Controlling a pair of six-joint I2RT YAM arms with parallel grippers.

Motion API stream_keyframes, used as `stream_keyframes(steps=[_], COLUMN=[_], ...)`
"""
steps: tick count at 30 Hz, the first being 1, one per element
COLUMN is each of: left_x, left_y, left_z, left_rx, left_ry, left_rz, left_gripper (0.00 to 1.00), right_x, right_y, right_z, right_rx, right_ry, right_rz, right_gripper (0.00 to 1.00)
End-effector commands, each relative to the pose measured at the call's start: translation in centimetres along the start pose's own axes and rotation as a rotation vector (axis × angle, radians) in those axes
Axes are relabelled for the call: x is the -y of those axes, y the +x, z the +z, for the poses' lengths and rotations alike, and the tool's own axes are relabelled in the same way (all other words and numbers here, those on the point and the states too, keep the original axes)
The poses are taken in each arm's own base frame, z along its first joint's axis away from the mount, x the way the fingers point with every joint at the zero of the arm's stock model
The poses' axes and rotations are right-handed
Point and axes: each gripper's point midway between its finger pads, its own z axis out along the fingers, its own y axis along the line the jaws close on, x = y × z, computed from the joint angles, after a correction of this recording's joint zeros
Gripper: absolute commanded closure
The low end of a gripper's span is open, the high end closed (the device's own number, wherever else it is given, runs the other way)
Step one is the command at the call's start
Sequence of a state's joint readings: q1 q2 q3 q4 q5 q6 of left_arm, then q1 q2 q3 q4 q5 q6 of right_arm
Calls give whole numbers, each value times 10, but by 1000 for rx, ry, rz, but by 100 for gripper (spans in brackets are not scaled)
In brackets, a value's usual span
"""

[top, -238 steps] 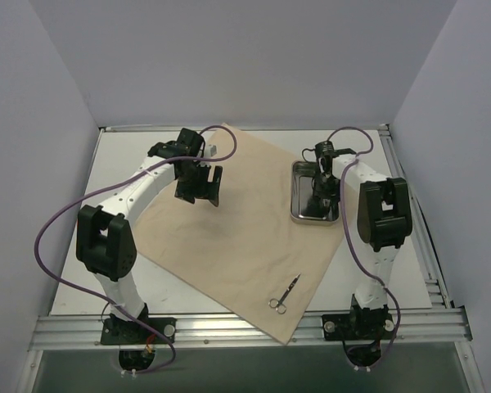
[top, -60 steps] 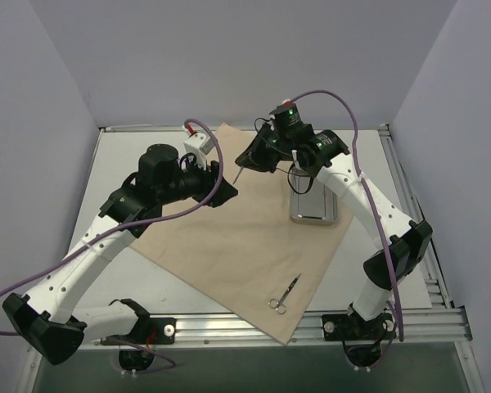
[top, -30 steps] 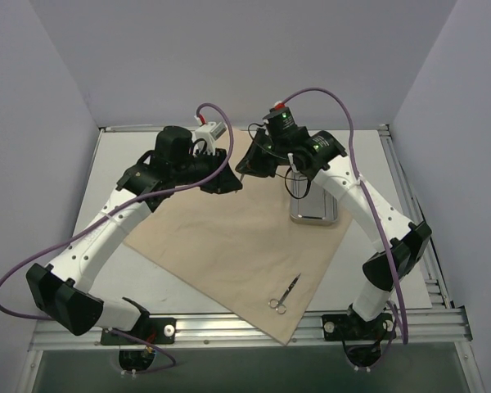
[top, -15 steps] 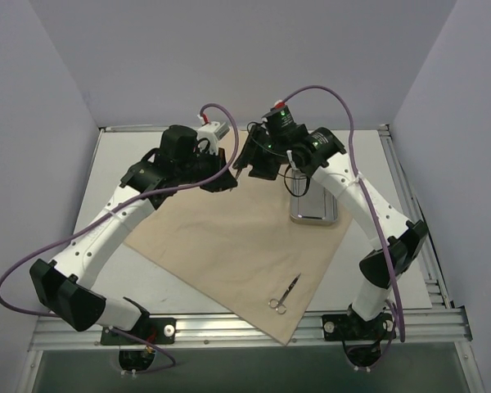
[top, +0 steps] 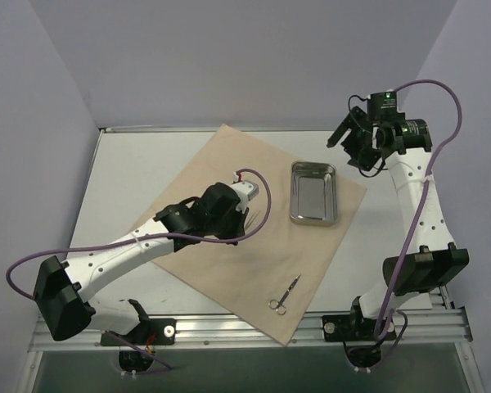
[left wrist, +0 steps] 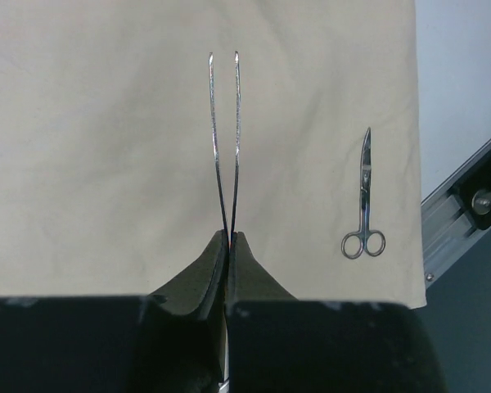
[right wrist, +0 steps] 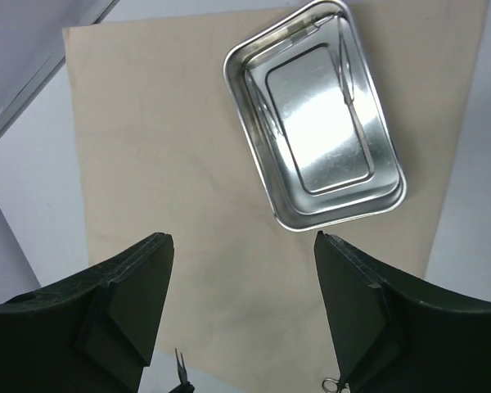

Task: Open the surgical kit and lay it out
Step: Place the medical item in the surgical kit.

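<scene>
left grip (left wrist: 229, 237) shut on tweezers (left wrist: 224, 139), tips out front over wrap (left wrist: 106, 164) — scissors (left wrist: 364, 196) off to its right. go low n flat, let go beside them. right grip (right wrist: 241, 246) wide, empty — tray (right wrist: 250, 123) under it.

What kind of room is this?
Probably a robot practice booth, not a hospital: plain walls box in a white table, two robot arms are bolted to its metal rail, and the tray and scissors lie on a tan sheet.
</scene>
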State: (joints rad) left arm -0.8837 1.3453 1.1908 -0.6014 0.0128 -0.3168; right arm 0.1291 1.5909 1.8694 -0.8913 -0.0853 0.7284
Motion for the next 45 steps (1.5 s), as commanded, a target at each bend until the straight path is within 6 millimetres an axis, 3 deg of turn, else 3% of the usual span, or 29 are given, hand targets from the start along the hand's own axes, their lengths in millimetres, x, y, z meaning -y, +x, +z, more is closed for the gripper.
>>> stream_keyframes(steps=[1, 6, 9, 11, 14, 18, 26, 45], left_x=[10, 29, 53, 70, 80, 85, 98, 89], left_y=[0, 39, 60, 68, 80, 99, 116, 158], left_z=[14, 38, 52, 57, 72, 88, 93, 112], left_rx=[74, 20, -25, -44, -59, -107, -114, -261], left_ry=[-33, 22, 63, 91, 95, 102, 82, -16], left_rz=[-21, -42, -2, 29, 61, 46, 55, 40], left_gripper=[98, 98, 98, 98, 98, 98, 98, 98], right_x=[29, 53, 65, 72, 74, 73, 75, 84], right_y=[6, 8, 17, 25, 27, 26, 27, 26], right_z=[-18, -22, -20, -17, -17, -22, -26, -24], right_rx=[-36, -52, -68, -87, -88, -78, -75, -67], right_ry=[46, 71, 89, 105, 109, 101, 106, 116], right_rz=[-48, -23, -17, -14, -10, -15, -20, 2], right_gripper=[29, 29, 30, 30, 29, 29, 29, 29])
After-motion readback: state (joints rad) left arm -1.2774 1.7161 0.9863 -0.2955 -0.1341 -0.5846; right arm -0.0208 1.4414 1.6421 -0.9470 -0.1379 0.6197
